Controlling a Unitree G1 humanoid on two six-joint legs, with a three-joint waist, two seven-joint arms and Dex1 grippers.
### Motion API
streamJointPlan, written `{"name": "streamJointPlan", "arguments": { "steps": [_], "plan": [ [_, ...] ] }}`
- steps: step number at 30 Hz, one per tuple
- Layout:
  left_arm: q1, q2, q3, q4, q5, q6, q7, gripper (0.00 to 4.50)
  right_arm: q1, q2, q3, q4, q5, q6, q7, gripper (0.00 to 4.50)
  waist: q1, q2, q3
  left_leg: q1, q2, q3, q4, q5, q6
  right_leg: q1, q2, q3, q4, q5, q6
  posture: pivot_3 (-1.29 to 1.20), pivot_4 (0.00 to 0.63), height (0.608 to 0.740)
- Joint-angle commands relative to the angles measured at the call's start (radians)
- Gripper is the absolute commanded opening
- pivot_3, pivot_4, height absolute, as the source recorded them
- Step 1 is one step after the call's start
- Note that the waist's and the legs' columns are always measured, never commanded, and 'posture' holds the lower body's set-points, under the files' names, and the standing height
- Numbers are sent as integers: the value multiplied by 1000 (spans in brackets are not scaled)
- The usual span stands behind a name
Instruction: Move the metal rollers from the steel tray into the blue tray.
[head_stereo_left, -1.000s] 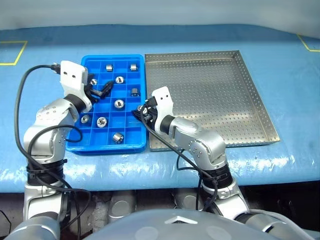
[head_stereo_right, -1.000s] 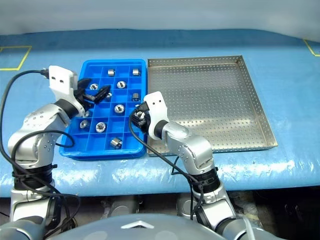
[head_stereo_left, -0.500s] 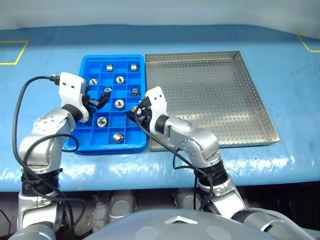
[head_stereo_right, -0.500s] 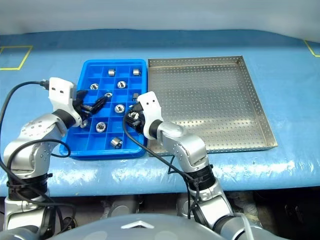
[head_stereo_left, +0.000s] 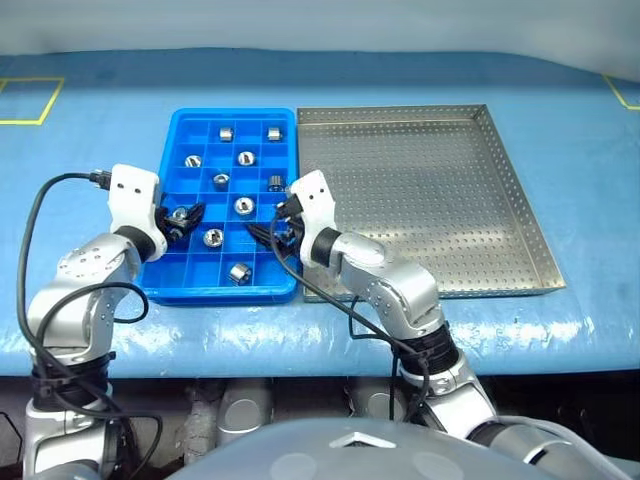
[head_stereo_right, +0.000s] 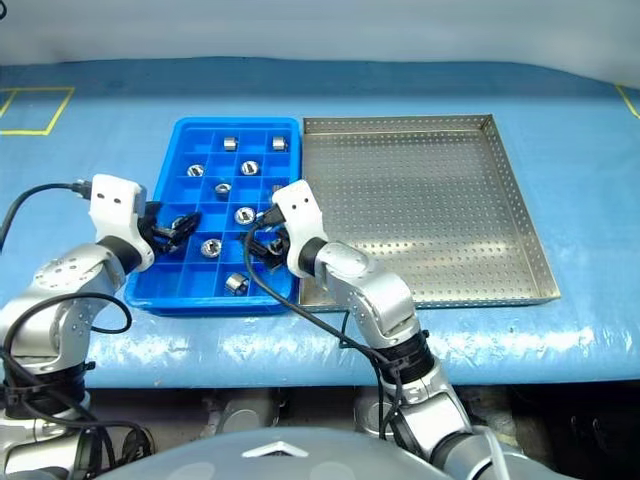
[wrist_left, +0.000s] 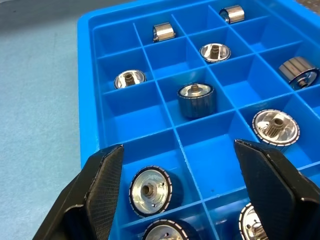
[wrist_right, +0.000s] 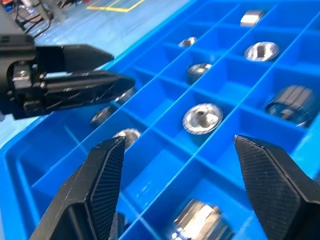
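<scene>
Both hands have drawn back over the blue tray (head_stereo_left: 176, 278), fingers wide, nothing held.
Steel tray (head_stereo_left: 520, 200) to their right looks bare, rollers (head_stereo_left: 240, 272) lying beneath them; right hand (head_stereo_left: 268, 232) is nearer it than left hand (head_stereo_left: 186, 218).

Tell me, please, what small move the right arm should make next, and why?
Probably lift the right claw clear of the blue tray: its jaws stand open, holding nothing, a metal roller lies beneath it, and the steel tray looks bare.

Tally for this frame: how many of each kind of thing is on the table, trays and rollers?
metal rollers: 12, all in the blue tray
blue tray: 1
steel tray: 1
Total: 14
</scene>
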Motion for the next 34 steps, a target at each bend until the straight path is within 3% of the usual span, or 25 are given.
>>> {"name": "streamJointPlan", "arguments": {
  "steps": [1, 3, 8, 11, 12, 21, 34],
  "plan": [
    [-11, -10, -89, -72, 13, -181, -93, 3841, 15, -113, -95, -111, -107, -165, -37, 3665, 10, 0, 0, 0, 0, 0, 0, 0, 0, 0, 0, 0, 0, 0, 0, 61, 150, 740],
    [-8, -25, -155, -60, 27, -284, -153, 3841, 38, -211, -159, -140, -148, -182, -44, 3665, 21, -1, 0, 0, -2, 0, 0, 0, -1, 1, -2, 0, -1, 0, 0, 61, 150, 740],
    [-78, -57, -308, 25, -3, -367, -317, 3841, 158, -443, -391, -236, -58, -118, 88, 3665, 16, 0, 0, -1, -3, 1, 0, 0, 0, 1, -3, 0, -3, 0, -1, -37, 150, 740],
    [-124, -62, -343, 84, 11, -395, -365, 4402, 232, -523, -432, -273, -17, -107, 161, 4239, -10, 0, 0, -1, -2, 1, 0, -1, 1, 1, -2, 1, -2, -1, -1, -89, 150, 740],
    [-135, -58, -352, 100, 17, -405, -383, 4500, 253, -534, -443, -285, -2, -109, 176, 4490, -28, 0, 0, 0, -1, 2, 0, -1, 1, 1, -1, 1, -2, -1, 0, -98, 150, 740],
    [-195, -58, -361, 170, 33, -421, -427, 4500, 362, -519, -472, -342, 60, -133, 208, 4490, -84, 1, 0, 0, 0, 4, 5, -1, 2, 2, 1, 4, 1, -3, 6, -166, 150, 740],
    [-159, -63, -354, 143, 53, -423, -404, 4500, 333, -512, -435, -309, 49, -141, 193, 4490, -84, 1, 0, 0, 0, 5, 6, -2, 3, 3, 1, 5, 0, -2, 7, -111, 150, 740]
  ]
}}
